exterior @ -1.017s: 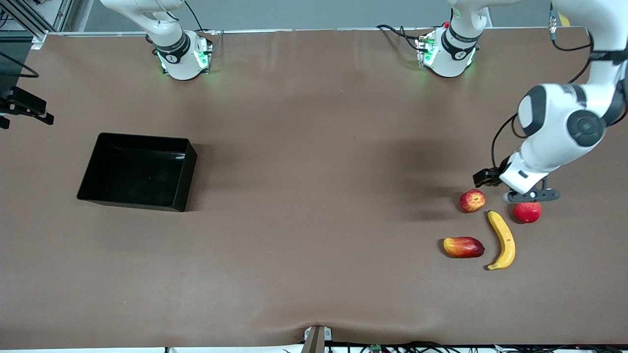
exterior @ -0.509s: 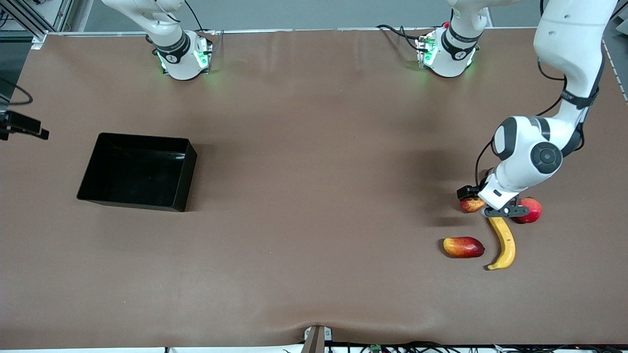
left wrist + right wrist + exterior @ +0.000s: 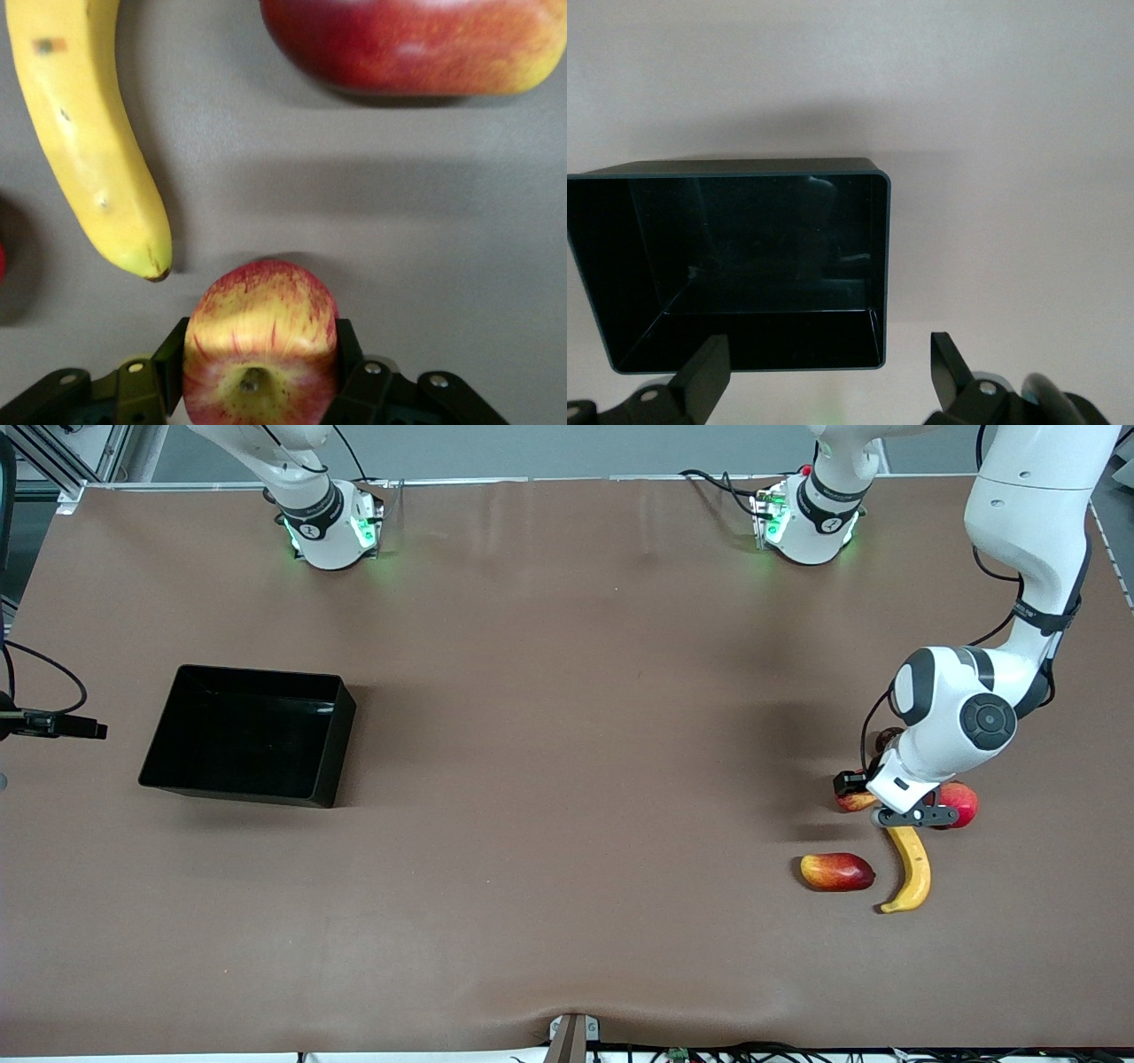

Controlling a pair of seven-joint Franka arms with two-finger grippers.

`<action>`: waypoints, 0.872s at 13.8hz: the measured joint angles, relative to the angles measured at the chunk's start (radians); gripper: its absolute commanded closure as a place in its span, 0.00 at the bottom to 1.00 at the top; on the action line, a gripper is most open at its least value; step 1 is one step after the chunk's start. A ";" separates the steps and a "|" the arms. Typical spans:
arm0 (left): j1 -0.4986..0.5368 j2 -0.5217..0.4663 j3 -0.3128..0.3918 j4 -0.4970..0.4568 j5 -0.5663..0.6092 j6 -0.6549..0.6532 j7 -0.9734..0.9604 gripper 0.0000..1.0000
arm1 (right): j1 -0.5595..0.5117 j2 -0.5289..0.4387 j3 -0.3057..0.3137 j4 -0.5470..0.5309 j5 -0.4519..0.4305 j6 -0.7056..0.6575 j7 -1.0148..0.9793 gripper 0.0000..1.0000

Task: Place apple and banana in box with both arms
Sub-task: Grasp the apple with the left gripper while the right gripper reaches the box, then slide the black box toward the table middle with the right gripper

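The left gripper (image 3: 257, 390) is down at the table at the left arm's end, its two fingers (image 3: 142, 390) set against either side of the apple (image 3: 260, 345), pinching it; the wrist view cuts the fingers and the lower part of the apple off at the frame's edge. In the front view the left arm's wrist covers most of the apple (image 3: 852, 802), leaving only a sliver showing, and the gripper (image 3: 899, 810) itself is largely hidden under the arm. The banana (image 3: 910, 866) lies just beside the apple, nearer to the front camera, with its upper tip tucked under the gripper; the wrist view shows a dark tip of the banana (image 3: 89, 150) close to the apple but not touching it. A round red fruit (image 3: 961, 803) sits half hidden beside the wrist, and a long red-yellow fruit (image 3: 836, 871) lies beside the banana. The box (image 3: 250, 735) stands well apart toward the right arm's end of the table, open and dark inside. The right gripper (image 3: 824, 381) hangs over the table beside the box (image 3: 744, 266) with its fingers spread wide, holding nothing; only the fingertips show.
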 measured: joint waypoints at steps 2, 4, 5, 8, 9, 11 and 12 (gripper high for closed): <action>0.000 -0.024 -0.002 0.015 0.000 -0.007 0.000 1.00 | -0.019 0.041 0.000 -0.009 0.000 0.005 0.000 0.00; 0.000 -0.064 -0.007 0.048 0.000 -0.091 0.000 1.00 | -0.049 0.076 -0.001 -0.062 0.000 0.074 -0.007 0.00; -0.001 -0.085 -0.010 0.069 0.000 -0.149 -0.001 1.00 | -0.060 0.086 0.000 -0.100 0.000 0.121 -0.014 0.00; -0.007 -0.125 -0.029 0.116 0.000 -0.264 -0.011 1.00 | -0.097 0.094 -0.001 -0.238 0.000 0.307 -0.092 0.00; -0.010 -0.131 -0.033 0.129 0.000 -0.287 -0.016 1.00 | -0.114 0.095 0.000 -0.292 0.001 0.376 -0.116 0.09; -0.014 -0.146 -0.036 0.157 0.000 -0.352 -0.019 1.00 | -0.139 0.097 0.000 -0.407 0.001 0.518 -0.137 0.55; -0.014 -0.155 -0.041 0.167 0.000 -0.382 -0.019 1.00 | -0.142 0.097 0.000 -0.448 0.001 0.561 -0.138 0.74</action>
